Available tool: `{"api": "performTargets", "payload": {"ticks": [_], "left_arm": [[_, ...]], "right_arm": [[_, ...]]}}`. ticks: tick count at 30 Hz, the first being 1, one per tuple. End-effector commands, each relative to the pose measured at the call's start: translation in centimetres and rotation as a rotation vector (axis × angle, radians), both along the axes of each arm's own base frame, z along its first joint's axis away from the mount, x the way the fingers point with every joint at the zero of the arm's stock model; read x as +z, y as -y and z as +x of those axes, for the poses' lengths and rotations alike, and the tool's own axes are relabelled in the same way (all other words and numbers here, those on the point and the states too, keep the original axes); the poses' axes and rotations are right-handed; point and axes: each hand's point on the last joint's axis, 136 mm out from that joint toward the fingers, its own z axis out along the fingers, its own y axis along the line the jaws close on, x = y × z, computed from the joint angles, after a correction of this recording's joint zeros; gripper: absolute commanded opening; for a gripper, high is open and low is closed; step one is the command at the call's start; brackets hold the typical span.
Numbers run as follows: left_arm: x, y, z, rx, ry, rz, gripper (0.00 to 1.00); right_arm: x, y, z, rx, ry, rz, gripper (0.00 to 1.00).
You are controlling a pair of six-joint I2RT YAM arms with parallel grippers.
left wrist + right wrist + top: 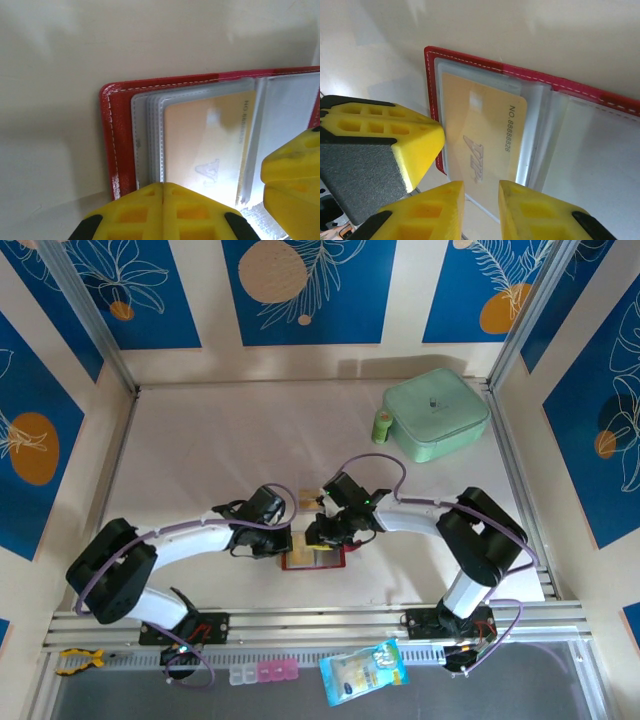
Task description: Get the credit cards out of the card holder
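Mint-green square case [437, 415] and small green cylinder [382, 426] at worktop [220, 440] far-right corner, side by side. Open red rectangular card holder [122, 130] mid near edge, tan card [480, 140] in its clear pocket. Left hand [162, 192] clenched over the pockets; right hand [481, 192] slightly parted, straddling the card's edge.

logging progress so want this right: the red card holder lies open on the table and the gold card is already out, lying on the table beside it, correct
Not quite. The card holder does lie open on the table, but the gold card is not out beside it. The right wrist view shows it tucked in the holder, with the right gripper at its near edge.
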Motion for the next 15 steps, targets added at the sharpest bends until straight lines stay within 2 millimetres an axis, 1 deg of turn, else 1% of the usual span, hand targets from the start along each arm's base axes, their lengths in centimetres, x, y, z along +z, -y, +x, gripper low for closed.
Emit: {"api": "performTargets", "payload": {"ticks": [1,9,15], "left_arm": [[-0.9,-0.8,-0.4,0.009,-0.029,0.029,0.04],[-1.0,-1.2,-0.7,0.013,-0.031,0.037,0.04],[-1.1,-1.2,-0.7,0.015,-0.031,0.034,0.04]], "right_arm": [[0.2,-0.8,-0.2,0.023,-0.016,0.017,0.25],[-0.4,-1.0,-0.5,0.034,-0.021,0.016,0.22],[-0.9,-1.1,-0.5,0.037,-0.025,0.01,0.22]]}}
